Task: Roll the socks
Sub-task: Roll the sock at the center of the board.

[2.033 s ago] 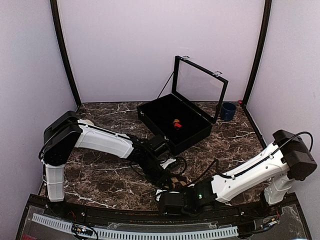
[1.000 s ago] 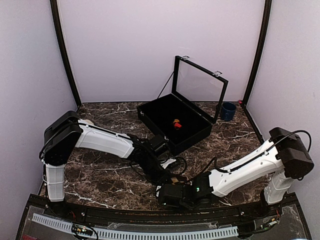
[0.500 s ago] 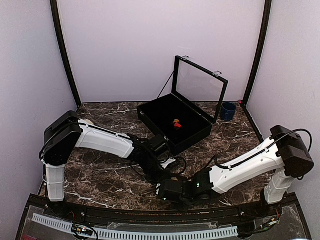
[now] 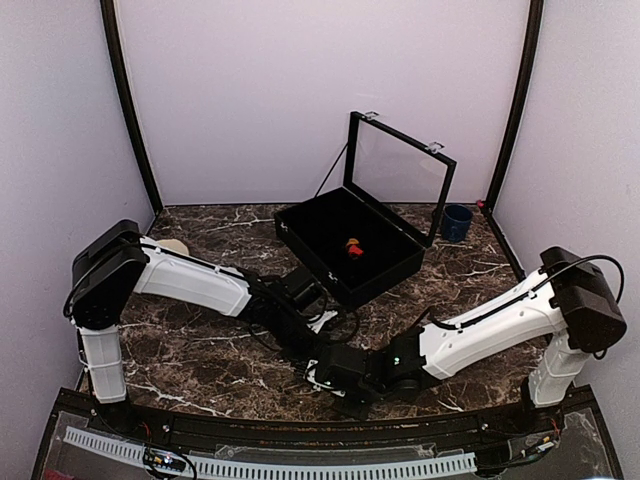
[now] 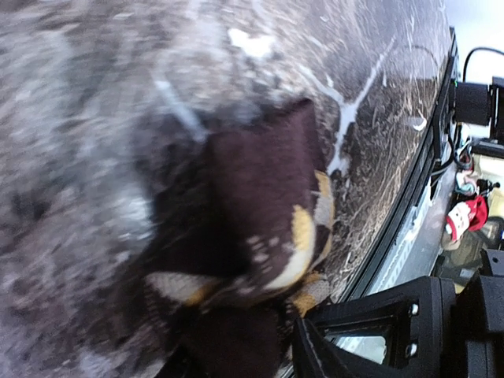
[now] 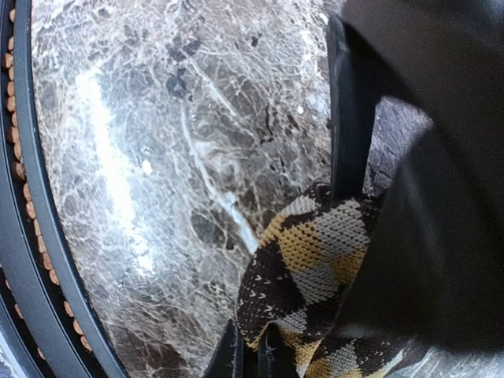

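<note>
A black argyle sock with tan diamonds (image 6: 307, 252) lies bunched on the marble table near its front edge. It fills the blurred left wrist view as a dark fold (image 5: 268, 220). My right gripper (image 6: 252, 350) is shut on the sock's lower edge. In the top view the right gripper (image 4: 328, 375) sits just in front of my left gripper (image 4: 316, 345), and together they hide this sock. The left gripper's fingers do not show clearly. The other sock (image 4: 352, 247), with red-and-orange diamonds, is a small bundle inside the black case.
The open black case (image 4: 400, 272) stands at the back centre with its glass lid (image 4: 400, 170) raised. A blue cup (image 4: 457, 221) sits at the back right. The black front rail (image 4: 270, 440) runs just below the grippers. The left arm's dark body (image 6: 441, 197) fills the right wrist view's right side.
The left arm has drawn back to the left, shoulder and elbow shifting left. The right gripper has stayed near the front rail, close to the left gripper.
</note>
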You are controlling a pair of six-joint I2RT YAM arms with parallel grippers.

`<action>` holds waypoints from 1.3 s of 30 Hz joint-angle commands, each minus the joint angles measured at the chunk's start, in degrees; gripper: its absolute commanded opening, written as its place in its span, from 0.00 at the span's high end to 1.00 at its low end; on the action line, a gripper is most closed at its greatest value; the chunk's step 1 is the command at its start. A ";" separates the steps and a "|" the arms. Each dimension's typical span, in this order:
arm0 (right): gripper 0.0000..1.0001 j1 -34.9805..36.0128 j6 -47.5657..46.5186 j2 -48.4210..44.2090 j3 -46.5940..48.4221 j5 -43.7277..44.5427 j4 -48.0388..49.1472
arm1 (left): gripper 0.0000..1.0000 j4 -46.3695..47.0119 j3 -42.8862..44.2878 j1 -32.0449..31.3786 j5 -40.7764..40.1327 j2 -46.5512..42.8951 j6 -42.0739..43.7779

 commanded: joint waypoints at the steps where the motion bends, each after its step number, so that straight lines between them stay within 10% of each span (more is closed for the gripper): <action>1: 1.00 -1.39 3.36 2.14 -2.78 -6.01 -3.48 | 0.61 -3.65 -4.98 1.96 -5.53 -1.29 -1.86; 39: 1.00 -12.55 10.86 1.57 -6.86 -28.39 5.92 | 0.46 8.11 -21.79 6.63 -11.28 -19.03 -8.02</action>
